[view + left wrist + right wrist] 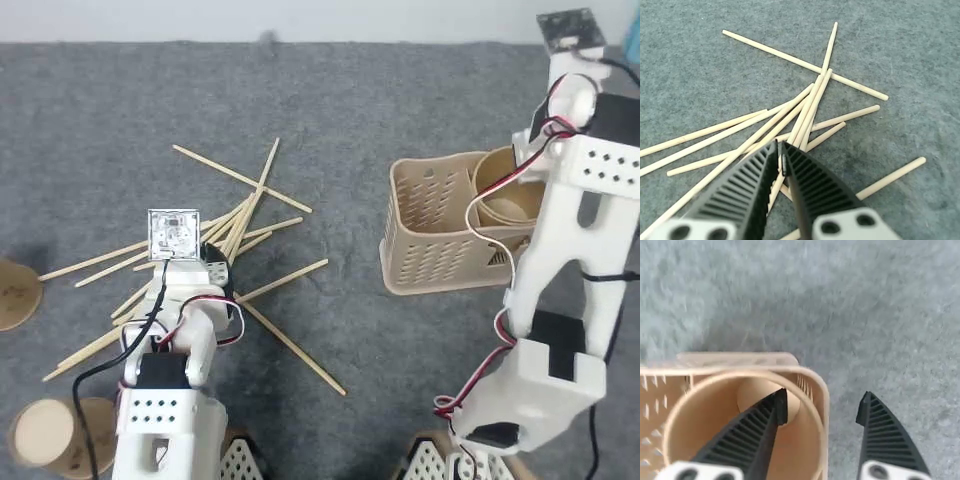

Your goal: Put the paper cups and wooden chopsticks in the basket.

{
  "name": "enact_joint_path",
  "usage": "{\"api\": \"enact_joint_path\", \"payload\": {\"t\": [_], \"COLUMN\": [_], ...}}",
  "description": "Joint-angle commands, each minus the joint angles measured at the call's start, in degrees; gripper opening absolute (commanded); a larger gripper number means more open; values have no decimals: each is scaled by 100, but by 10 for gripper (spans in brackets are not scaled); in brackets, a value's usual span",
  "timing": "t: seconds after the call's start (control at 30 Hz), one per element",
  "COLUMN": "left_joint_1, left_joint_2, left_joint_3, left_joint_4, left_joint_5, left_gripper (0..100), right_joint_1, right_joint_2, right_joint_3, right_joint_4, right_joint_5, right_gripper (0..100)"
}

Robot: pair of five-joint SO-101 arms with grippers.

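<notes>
Several wooden chopsticks (235,235) lie scattered in a loose pile on the grey cloth. My left gripper (779,150) hangs shut just over the middle of the chopsticks (807,107). At the right stands the beige basket (430,240) with a paper cup (505,205) upright inside it. My right gripper (825,397) is open at that corner of the basket (735,358): one finger (765,420) is inside the cup (715,430), the other outside the basket's wall. More paper cups (45,432) lie at the front left, and another cup (15,295) lies at the left edge.
The left arm (170,390) rises from the front edge beside the lying cups. The right arm (580,200) reaches over the basket's right end. Bare grey cloth (350,120) lies between the chopsticks and the basket.
</notes>
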Motion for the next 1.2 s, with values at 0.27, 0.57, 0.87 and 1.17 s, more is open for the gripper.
{"api": "enact_joint_path", "payload": {"t": [0.27, 0.57, 0.87, 1.17], "left_joint_1": [-35, -35, -35, -35], "left_joint_2": [-88, -88, -88, -88], "left_joint_3": [-22, 31, 31, 31], "left_joint_4": [-167, -167, -167, -167], "left_joint_5": [18, 18, 18, 18], "left_gripper": [13, 13, 13, 13], "right_joint_1": [462, 171, -180, -1042], "right_joint_2": [-312, 127, 321, -523], "right_joint_3": [607, 1310, 1811, 2444], "right_joint_4": [207, 215, 242, 251], "right_joint_5": [914, 475, -738, -1442], "right_gripper": [229, 18, 8, 8]}}
